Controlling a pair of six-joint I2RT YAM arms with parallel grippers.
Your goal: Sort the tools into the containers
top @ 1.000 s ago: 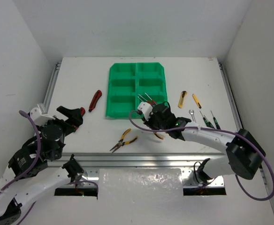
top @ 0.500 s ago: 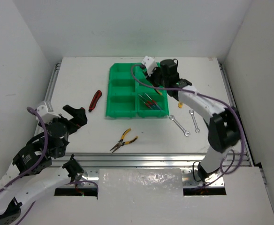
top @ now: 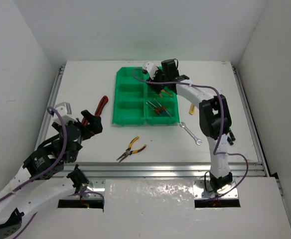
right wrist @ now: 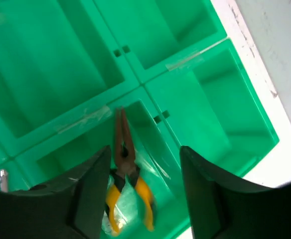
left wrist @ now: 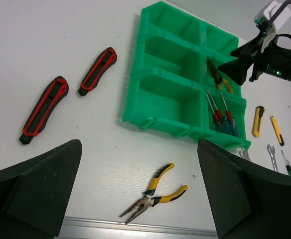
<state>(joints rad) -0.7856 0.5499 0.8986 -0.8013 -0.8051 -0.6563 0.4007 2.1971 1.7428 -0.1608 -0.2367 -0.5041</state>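
Note:
The green tray of containers [top: 127, 99] sits at mid-table. My right gripper [top: 159, 85] hangs over its middle right bin, jaws open [right wrist: 144, 155]. Yellow-handled pliers [right wrist: 125, 164] lie loose between the fingers, handles blurred, over that bin's floor. Red-handled screwdrivers [top: 158, 107] fill the near right bin. A second pair of yellow pliers [top: 131, 148] lies on the table in front of the tray, right of my wide-open left gripper [left wrist: 139, 149]. Two red-and-black knives [left wrist: 97, 70] [left wrist: 43, 109] lie left of the tray.
A silver wrench [top: 190, 133] lies right of the tray's near corner. In the left wrist view, two yellow utility knives [left wrist: 257, 121], a wrench [left wrist: 271, 157] and thin screwdrivers [left wrist: 287, 162] lie right of the tray. White walls enclose the table; a metal rail [top: 150, 169] runs along its near edge.
My right arm swung from the tray's near edge to its middle right bin, and its jaws opened off the yellow pliers. My left gripper drifted right. The same tools still lie right of the tray.

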